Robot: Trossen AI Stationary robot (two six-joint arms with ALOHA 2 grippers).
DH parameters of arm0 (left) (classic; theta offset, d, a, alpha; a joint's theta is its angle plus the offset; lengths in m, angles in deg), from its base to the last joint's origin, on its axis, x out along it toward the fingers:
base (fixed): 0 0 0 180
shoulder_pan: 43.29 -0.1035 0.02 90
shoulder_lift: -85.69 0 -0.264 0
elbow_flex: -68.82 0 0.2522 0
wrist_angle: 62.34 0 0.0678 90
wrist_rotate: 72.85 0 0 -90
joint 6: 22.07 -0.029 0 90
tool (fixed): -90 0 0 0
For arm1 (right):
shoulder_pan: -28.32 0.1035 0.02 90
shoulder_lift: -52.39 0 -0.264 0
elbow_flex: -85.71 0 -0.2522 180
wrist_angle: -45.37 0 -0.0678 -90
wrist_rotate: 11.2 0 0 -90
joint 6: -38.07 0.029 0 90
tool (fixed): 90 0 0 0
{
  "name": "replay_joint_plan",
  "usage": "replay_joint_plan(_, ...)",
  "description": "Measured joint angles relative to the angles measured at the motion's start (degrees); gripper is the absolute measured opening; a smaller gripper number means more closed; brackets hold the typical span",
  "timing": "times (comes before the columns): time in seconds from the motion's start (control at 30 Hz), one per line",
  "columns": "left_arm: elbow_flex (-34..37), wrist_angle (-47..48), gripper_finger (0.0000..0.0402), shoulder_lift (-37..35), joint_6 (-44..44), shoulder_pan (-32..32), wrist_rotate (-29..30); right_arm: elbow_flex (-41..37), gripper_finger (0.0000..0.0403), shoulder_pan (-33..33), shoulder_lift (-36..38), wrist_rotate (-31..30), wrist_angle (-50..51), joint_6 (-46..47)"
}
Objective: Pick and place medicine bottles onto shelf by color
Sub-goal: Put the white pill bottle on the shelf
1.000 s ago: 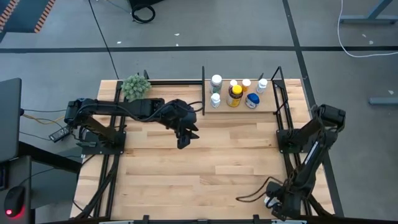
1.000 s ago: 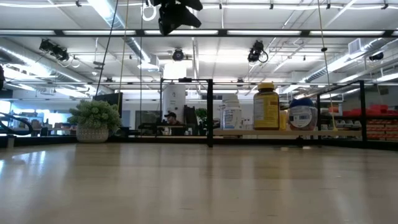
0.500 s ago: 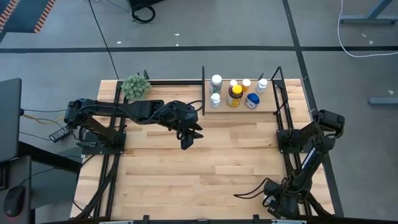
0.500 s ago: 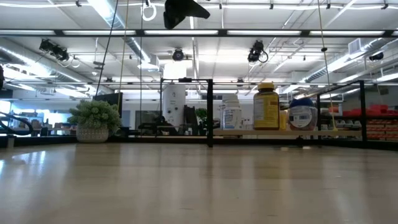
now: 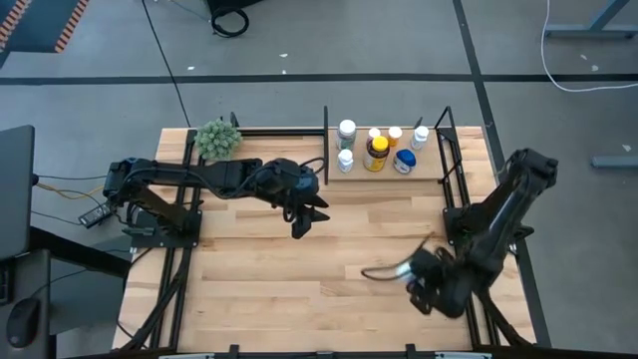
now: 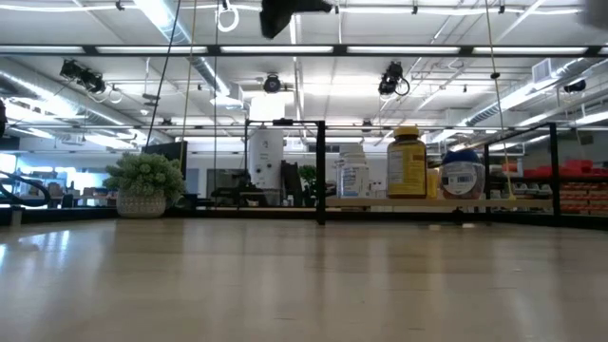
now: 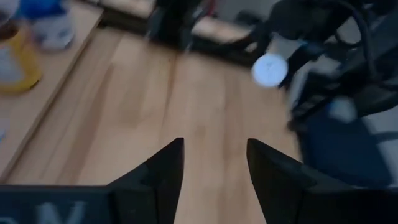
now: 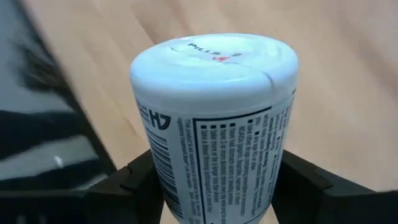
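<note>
Right hand (image 8: 217,186) grips white-capped, label-wrapped bottle (image 8: 214,118).

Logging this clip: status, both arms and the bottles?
Right gripper shut on white-capped, white-labelled pill bottle, over the table's near right. Left gripper open, empty, mid-table. Wooden black-framed shelf holds the other bottles. Nothing blocking.

Bright even overhead ceiling light, soft shadows, left wrist view motion-blurred, right arm (image 5: 469,254) smeared.
</note>
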State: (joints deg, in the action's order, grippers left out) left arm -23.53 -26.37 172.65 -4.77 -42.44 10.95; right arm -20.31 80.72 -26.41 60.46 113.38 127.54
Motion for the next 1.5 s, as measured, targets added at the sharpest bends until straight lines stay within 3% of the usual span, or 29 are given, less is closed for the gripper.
replay_joint_plan(0.07, 0.00, -4.84, 0.0192, 0.00, 0.02, -0.11, -3.26, 2.98, 0.0231, -3.49, 2.30, -2.77, 0.30, -8.91)
replay_joint_plan(0.23, 0.00, -15.46, 0.0238, 0.08, -2.03, -0.05, -7.27, 10.60, 0.0231, -13.77, 3.53, -2.76, 0.05, -31.63)
replay_joint_plan(0.43, 0.00, -18.89, 0.0286, 0.20, -3.46, -0.09, -7.19, 16.34, 0.0231, -26.93, 3.53, -1.56, -0.20, -43.96)
replay_joint_plan(0.67, 0.00, -18.75, 0.0306, 0.20, -5.64, -1.16, -6.12, 17.19, 0.0229, -37.42, 1.50, 8.73, -6.10, -54.30)
replay_joint_plan(0.87, 0.07, -13.11, 0.0307, 1.01, -7.71, -3.80, -4.24, 17.19, 0.0229, -39.60, -0.62, 10.85, -11.46, -58.40)
replay_joint_plan(1.17, 0.02, -12.64, 0.0307, 1.25, -7.15, -5.12, -13.23, 17.17, 0.0229, -41.43, -0.84, 11.36, -11.39, -58.45)
replay_joint_plan(1.33, 0.02, -13.37, 0.0307, 1.38, -7.30, -4.77, -13.02, 17.15, 0.0229, -43.13, -0.84, 12.04, -12.04, -58.50)
replay_joint_plan(1.5, -0.07, -14.03, 0.0307, 1.86, -7.59, -4.73, -9.11, 17.04, 0.0229, -43.42, -0.86, 12.86, -12.67, -58.64)
